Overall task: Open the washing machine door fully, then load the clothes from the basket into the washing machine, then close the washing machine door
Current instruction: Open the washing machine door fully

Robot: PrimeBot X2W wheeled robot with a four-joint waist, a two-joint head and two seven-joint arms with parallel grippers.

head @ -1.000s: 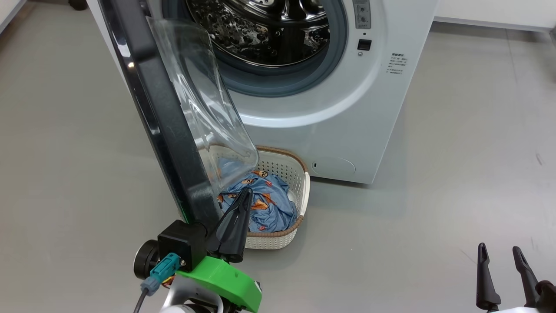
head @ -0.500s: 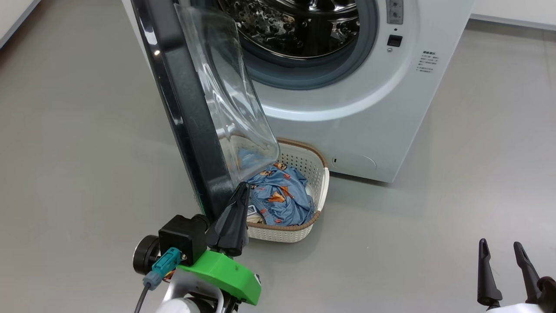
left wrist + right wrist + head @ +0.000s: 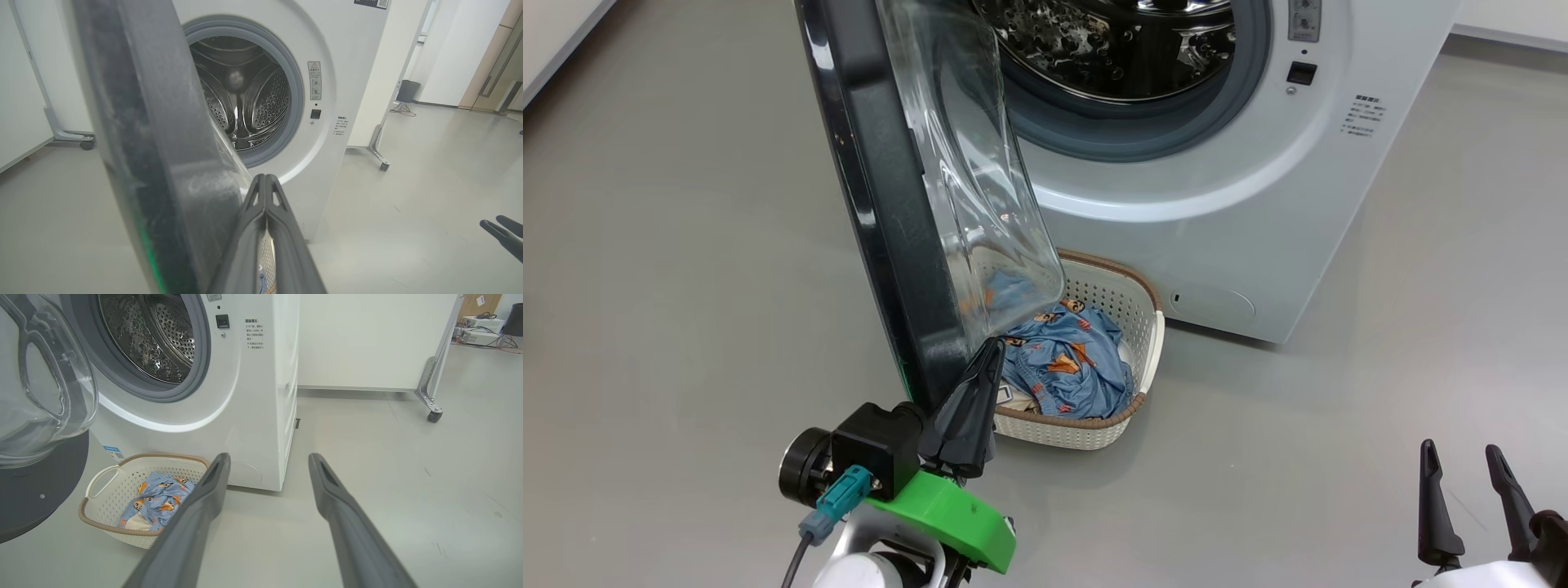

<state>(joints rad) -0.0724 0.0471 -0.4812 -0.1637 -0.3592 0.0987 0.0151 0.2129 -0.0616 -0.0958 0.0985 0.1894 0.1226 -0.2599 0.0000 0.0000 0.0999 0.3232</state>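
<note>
Head view: washing machine door (image 3: 882,204), glossy black rim around a bulging clear glass bowl, stands open, judged not yet fully. At its lower rim: left hand (image 3: 992,347), clenched, empty. Beside me, right hand (image 3: 1459,447) released, idle. Crumpled bear-print clothes (image 3: 1066,367) lie in the perforated cream basket (image 3: 1153,339) at the washing machine (image 3: 1217,212) foot; loading and closing remain.

The big white front-loading washing machine (image 3: 1201,188) stands on the grey floor (image 3: 686,245). Its round black-rimmed door with a bulging clear glass bowl (image 3: 886,204) is swung out. Just in front of the machine, partly under the door's glass, sits the cream perforated plastic basket with a brown rim (image 3: 1111,298). It holds crumpled light blue bear-printed clothes (image 3: 1066,367).
</note>
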